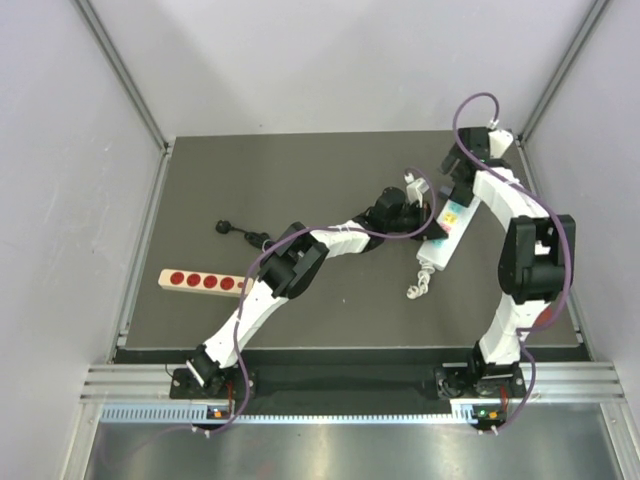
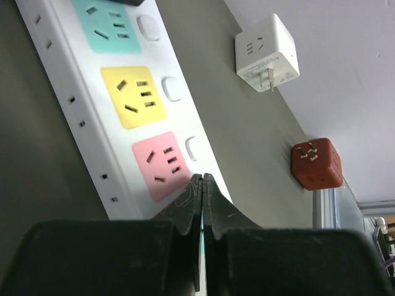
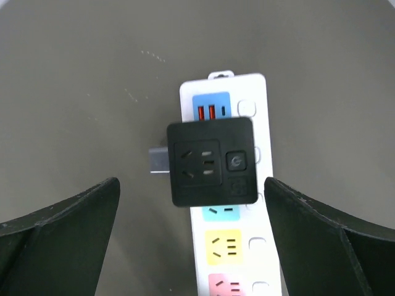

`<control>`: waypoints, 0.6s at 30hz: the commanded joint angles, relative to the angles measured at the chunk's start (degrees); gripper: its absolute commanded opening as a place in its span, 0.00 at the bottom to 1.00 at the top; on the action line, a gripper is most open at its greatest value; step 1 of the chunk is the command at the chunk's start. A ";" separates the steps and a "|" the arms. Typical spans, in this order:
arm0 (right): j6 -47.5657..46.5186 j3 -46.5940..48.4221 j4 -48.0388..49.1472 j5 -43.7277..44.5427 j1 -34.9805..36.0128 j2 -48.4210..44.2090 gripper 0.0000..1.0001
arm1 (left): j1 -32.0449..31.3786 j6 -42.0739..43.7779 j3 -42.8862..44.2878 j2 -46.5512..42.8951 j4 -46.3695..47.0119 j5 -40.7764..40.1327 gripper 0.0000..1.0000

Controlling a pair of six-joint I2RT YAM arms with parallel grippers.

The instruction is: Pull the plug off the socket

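Dark grey surface (image 1: 330,180) carries the long white power strip with coloured outlet faces (image 3: 229,243), right of centre; black square plug block (image 3: 213,161) sits seated in it near the blue end, so nothing pulled yet; right fingers (image 3: 74,222) spread wide either side of it, gripping nothing; left fingers (image 2: 191,216) clenched together at the pink end, likely pinning the strip; grasp and pull remain.

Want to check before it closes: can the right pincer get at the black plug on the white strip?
Probably yes. The right pincer is open, with a finger on each side of the black plug in its wrist view, and nothing lies between them.
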 commanded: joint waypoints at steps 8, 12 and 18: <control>-1.44 2.43 1.96 10.11 3.65 3.92 1.00 | 0.13 -1.86 2.74 3.09 0.32 0.68 0.00; -1.09 1.29 1.78 11.17 3.74 4.11 1.00 | 0.13 -2.30 2.12 3.35 0.15 0.51 0.00; -1.61 -1.26 4.33 10.20 3.04 3.75 0.97 | 0.04 -2.39 3.00 4.24 -0.73 0.51 0.00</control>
